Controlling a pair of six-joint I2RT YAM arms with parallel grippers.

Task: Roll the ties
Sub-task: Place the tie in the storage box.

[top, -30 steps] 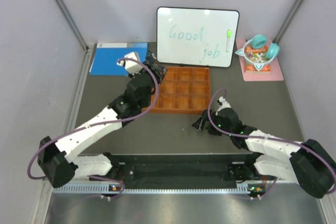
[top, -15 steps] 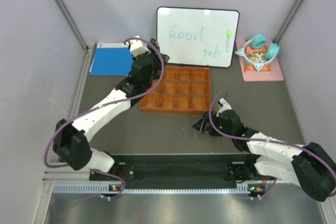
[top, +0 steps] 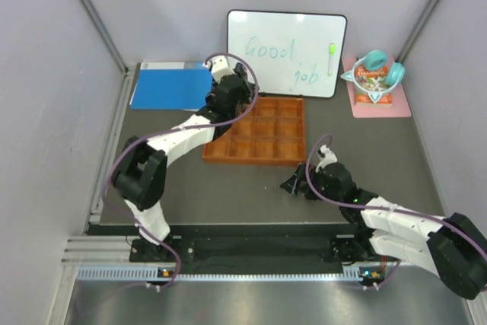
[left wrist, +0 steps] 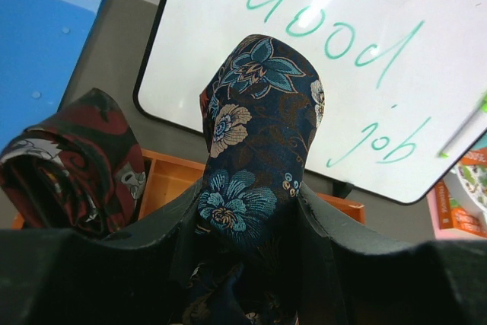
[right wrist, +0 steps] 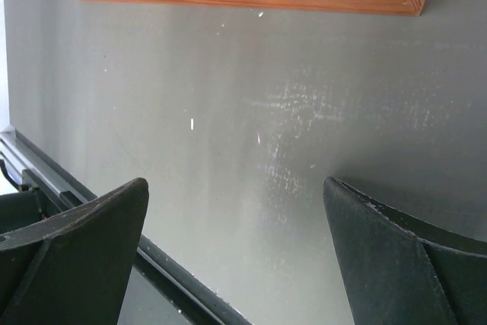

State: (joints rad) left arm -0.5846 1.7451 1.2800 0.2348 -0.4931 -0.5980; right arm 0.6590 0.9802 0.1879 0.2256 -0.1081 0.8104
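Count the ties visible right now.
2. The navy floral tie is clamped in the left gripper. The maroon tie, rolled, sits to its left at the orange tray corner. Others may be hidden.

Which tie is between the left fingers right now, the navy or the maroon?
The navy floral tie: it stands up clamped between the left fingers. The maroon tie sits coiled off to one side, outside the fingers.
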